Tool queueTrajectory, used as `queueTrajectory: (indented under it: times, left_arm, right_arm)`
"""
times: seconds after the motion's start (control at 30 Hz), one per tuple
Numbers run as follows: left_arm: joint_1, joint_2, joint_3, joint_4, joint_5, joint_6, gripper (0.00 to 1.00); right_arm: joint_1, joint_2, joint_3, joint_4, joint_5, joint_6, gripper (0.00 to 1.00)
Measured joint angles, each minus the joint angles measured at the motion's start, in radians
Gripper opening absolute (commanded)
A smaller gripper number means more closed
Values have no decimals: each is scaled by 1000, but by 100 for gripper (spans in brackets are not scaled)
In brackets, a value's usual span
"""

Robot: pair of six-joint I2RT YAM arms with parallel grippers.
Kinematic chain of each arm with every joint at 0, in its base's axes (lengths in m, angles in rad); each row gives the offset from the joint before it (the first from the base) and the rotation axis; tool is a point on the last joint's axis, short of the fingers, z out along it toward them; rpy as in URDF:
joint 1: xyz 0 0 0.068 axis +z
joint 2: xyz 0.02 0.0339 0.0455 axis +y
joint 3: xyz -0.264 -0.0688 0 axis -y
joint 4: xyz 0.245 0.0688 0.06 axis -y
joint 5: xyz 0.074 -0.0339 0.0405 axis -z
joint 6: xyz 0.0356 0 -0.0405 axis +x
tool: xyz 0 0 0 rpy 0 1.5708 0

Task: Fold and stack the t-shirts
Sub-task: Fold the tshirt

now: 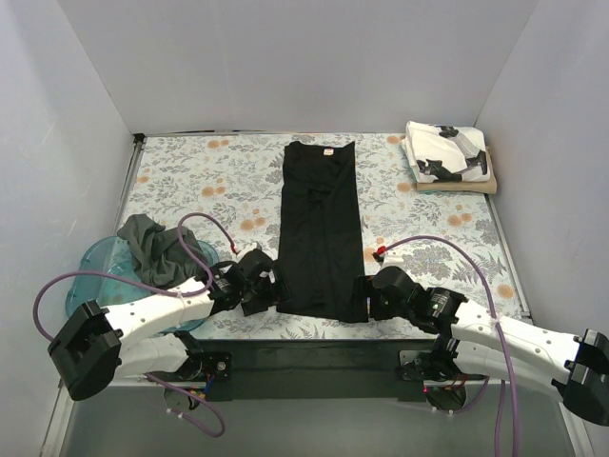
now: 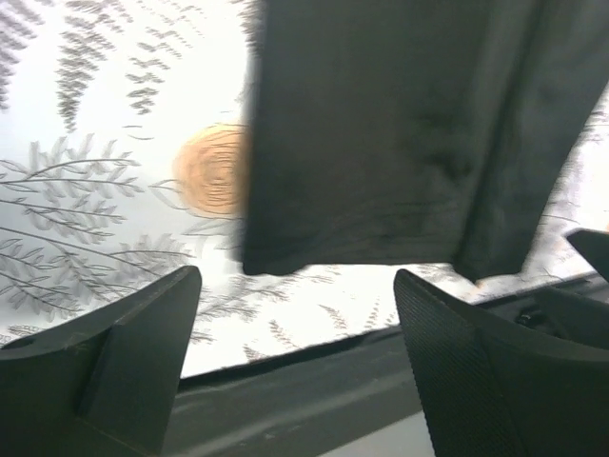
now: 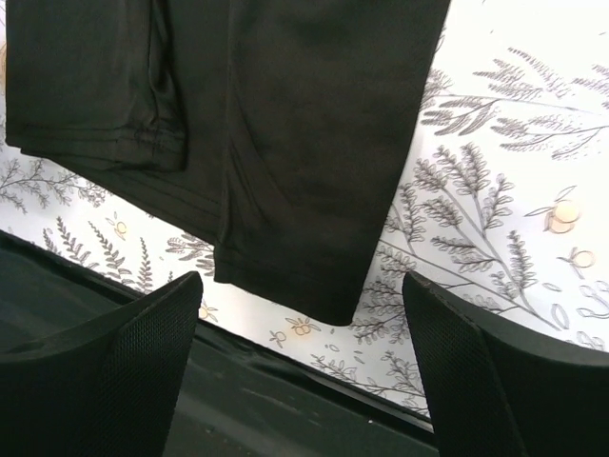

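Note:
A plain black t-shirt (image 1: 320, 228) lies folded into a long strip down the middle of the floral cloth, its neck label at the far end. My left gripper (image 1: 269, 288) is open beside its near left corner (image 2: 381, 143). My right gripper (image 1: 373, 295) is open beside its near right corner (image 3: 304, 143). Neither holds anything. A dark grey-green t-shirt (image 1: 152, 246) lies crumpled over the tub at the left. A white t-shirt with black print (image 1: 445, 152) sits folded on a tan t-shirt (image 1: 476, 186) at the far right.
A translucent blue tub (image 1: 100, 276) stands at the near left. The floral cloth (image 1: 209, 181) covers the table between white walls. The table's dark near edge (image 1: 314, 347) runs just under both grippers. Purple cables loop over both arms.

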Motion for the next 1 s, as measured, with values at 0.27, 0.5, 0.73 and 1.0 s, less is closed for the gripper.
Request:
queueTrajectory:
  times: [0.27,0.5,0.73,1.0]
  left_arm:
    - [-1,101,-12,49,1,-13,49]
    - [-1,166,-13,112,21,-7,0]
    - [-1,163,-24,132,31,10,0]
    - [-1,144,-41,137,44,10,0]
  right_arm:
    - [0,27,-35,33,-45,31,75]
    - [0,25,-69,41,-41,63,67]
    - [-3,42,-76,57,-64,83,42]
    - [-4,45,-100,79,-98,84,3]
